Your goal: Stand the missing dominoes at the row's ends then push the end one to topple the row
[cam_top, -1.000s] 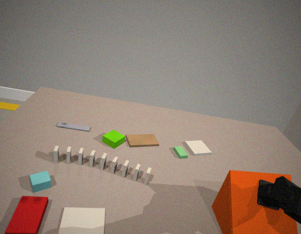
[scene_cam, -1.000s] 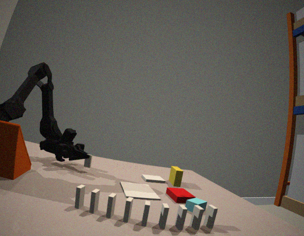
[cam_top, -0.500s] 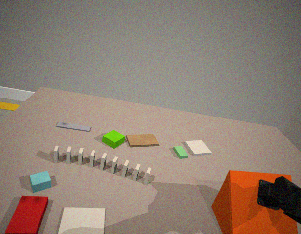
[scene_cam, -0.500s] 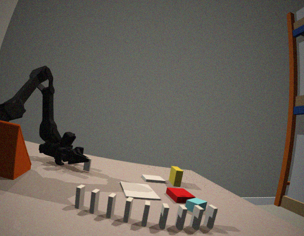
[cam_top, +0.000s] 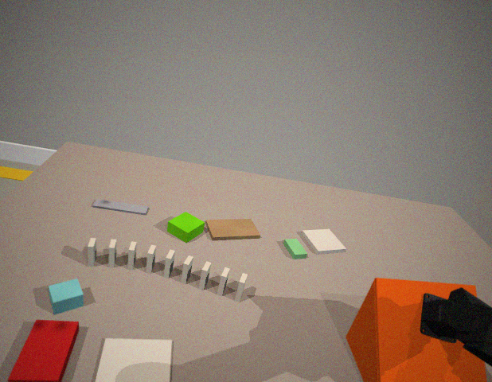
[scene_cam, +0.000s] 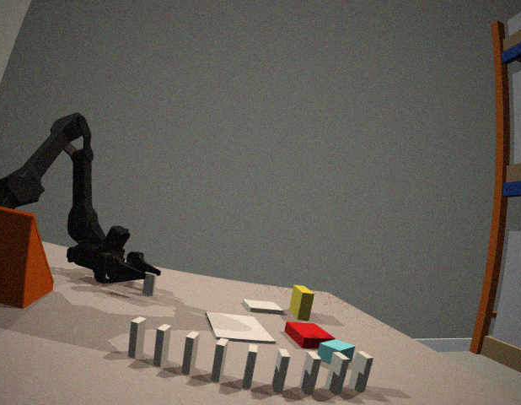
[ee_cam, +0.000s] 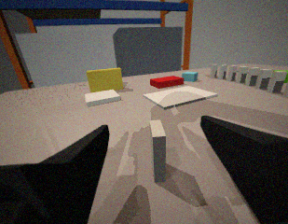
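Note:
A row of several pale dominoes stands upright in a slightly curved line, evenly spaced. A separate pale domino stands upright on the table, well away from the row. My gripper is open around this single domino, with a gap on each side of it in the wrist view. Its fingertips are low, near the domino's top in the exterior view. In the top view only part of the arm shows; the fingers and the single domino are not seen there.
A large orange block is beside the arm. A white plate, red block and teal block lie on one side of the row. A green block and brown slab lie on the other. A yellow block stands farther off.

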### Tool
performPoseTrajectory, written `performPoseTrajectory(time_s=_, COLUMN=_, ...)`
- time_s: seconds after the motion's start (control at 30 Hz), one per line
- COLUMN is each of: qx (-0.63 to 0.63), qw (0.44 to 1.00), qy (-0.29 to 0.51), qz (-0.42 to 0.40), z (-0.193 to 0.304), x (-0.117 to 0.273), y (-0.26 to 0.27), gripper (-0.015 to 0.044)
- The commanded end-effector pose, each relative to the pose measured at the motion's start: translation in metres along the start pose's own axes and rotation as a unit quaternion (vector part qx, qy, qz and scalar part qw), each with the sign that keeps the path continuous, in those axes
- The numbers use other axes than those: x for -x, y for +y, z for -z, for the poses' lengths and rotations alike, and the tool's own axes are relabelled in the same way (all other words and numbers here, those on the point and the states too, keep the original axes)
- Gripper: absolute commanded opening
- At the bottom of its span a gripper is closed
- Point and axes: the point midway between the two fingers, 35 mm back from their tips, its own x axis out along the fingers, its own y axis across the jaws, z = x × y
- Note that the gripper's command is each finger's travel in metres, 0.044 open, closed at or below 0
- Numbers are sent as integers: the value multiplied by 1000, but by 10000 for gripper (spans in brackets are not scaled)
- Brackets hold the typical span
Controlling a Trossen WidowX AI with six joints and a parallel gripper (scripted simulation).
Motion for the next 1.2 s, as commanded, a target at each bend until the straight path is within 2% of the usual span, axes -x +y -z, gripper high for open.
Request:
performPoseTrajectory(time_s=0.0, qx=-2, qw=1000, qy=-1, qz=0, z=-14, x=0, y=1, gripper=440)
performPoseTrajectory(time_s=0.13, qx=2, qw=1000, qy=0, qz=0, z=-47, x=0, y=0, gripper=440)
performPoseTrajectory(time_s=0.37, qx=6, qw=1000, qy=2, qz=1, z=-49, x=0, y=0, gripper=440)
performPoseTrajectory(time_s=0.47, qx=71, qw=997, qy=33, qz=15, z=-49, x=-13, y=3, gripper=440)
performPoseTrajectory(time_s=0.57, qx=196, qw=975, qy=104, qz=32, z=-51, x=-37, y=5, gripper=440)
performPoseTrajectory(time_s=0.7, qx=349, qw=912, qy=214, qz=20, z=-60, x=-63, y=4, gripper=440)
performPoseTrajectory(time_s=0.83, qx=466, qw=823, qy=324, qz=-35, z=-71, x=-77, y=-3, gripper=440)
performPoseTrajectory(time_s=1.0, qx=548, qw=686, qy=449, qz=-164, z=-74, x=-73, y=-20, gripper=440)
performPoseTrajectory(time_s=1.17, qx=557, qw=580, qy=505, qz=-313, z=-74, x=-54, y=-19, gripper=440)
